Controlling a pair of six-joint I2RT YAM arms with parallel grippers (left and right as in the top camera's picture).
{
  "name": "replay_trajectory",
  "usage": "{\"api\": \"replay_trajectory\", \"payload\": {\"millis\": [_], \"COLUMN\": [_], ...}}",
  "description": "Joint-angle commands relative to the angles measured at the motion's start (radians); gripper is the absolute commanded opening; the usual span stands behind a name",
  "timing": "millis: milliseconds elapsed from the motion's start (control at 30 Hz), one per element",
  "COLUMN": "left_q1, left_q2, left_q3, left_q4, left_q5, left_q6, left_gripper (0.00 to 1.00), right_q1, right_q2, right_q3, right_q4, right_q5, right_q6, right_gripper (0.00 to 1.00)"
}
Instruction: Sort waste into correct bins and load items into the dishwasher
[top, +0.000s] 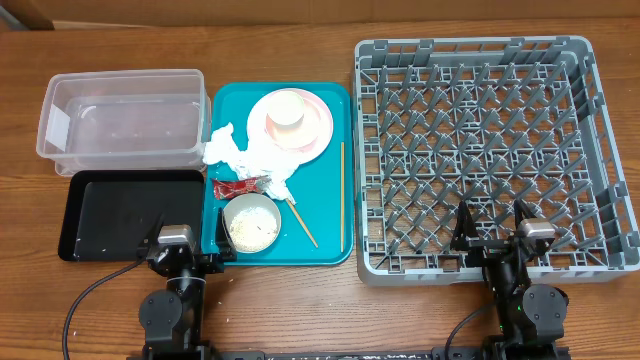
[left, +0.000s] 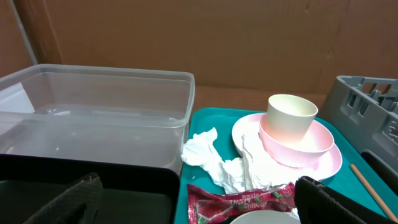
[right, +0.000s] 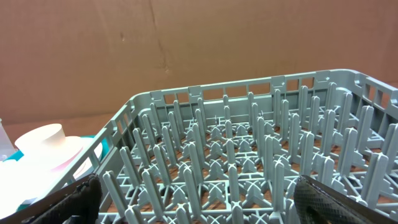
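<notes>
Saw left jaws spread wide, holding nothing, raised over the 4 o'clock edge of the black tray (top: 110, 210); right jaws equally wide & empty at the 6 o'clock edge of the dish rack (top: 470, 47). Found the task stuff untouched on the teal tray (top: 320, 185), mid tabletop (top: 300, 310): cup (top: 288, 112) in pink bowl atop pink plate (top: 318, 128) at 12; napkins (top: 240, 155) at 9-10, lapping the plate rim; red wrapper (top: 237, 187) just below them; bowl (top: 251, 222) w/ rice (top: 250, 230) at 7; chopsticks (top: 342, 190) along the 3 o'clock side, one slanted beside the bowl. Saw the clear tub (top: 122, 125) at 12 of the black tray.

Judged the cup likely to topple if the plate got lifted first; feared rice spilling from a tilted bowl; expected napkins to drag the plate or wrapper along, given the overlap. Thought the wrapper, wedged betw. napkins & bowl, might lead to nipping the bowl rim instead; thought the chopsticks, thin & flat, might slip a pinch or drop through the rack lattice.

Found only one white bowl; couldn't tell if a 2nd sat nested or hidden; couldn't tell loose grains from bowl contents. Could see the pink piece under the cup was a bowl on the plate; made out the fingertips in wrist views only as dark blurs at the bottom corners.
</notes>
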Motion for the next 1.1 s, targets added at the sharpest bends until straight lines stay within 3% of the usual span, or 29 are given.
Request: {"api": "replay_trajectory", "payload": {"millis": [0,300,500,700,933,1067], "left_q1": [-0.001,-0.001,-0.001,-0.001,-0.001,-0.001], "left_q2": [-0.007,-0.006,0.090,0.361,0.862,1.072], "left_q3": [-0.005,0.060,0.345,0.682,1.186,1.401], "left_q4": [0.001,0.026,-0.185,-0.418,-0.861,-1.024], "left_q5": [0.012,0.208,0.237,0.263,0.414,0.525], "left_q6": [0.014,-0.091,-0.136,-0.135,-0.061,-0.060], "left_gripper": [1.00,1.00,1.00,1.00,1.00,1.00], "right_q1": [-0.006,-0.006,-0.006,-0.006,-0.006,-0.006], "right_q2": [-0.010,-0.010,-0.010,-0.010,-0.010,-0.010], "right_q3": [-0.010,-0.010,-0.010,-0.010,-0.010,-0.010], "right_q4": [0.006,0.006,0.006,0.006,0.006,0.006], "right_q5": [-0.006,-0.006,-0.006,-0.006,-0.006,-0.006], "right_q6": [-0.004,-0.004,-0.004,-0.004,-0.004,-0.004], "right_gripper": [1.00,1.00,1.00,1.00,1.00,1.00]}}
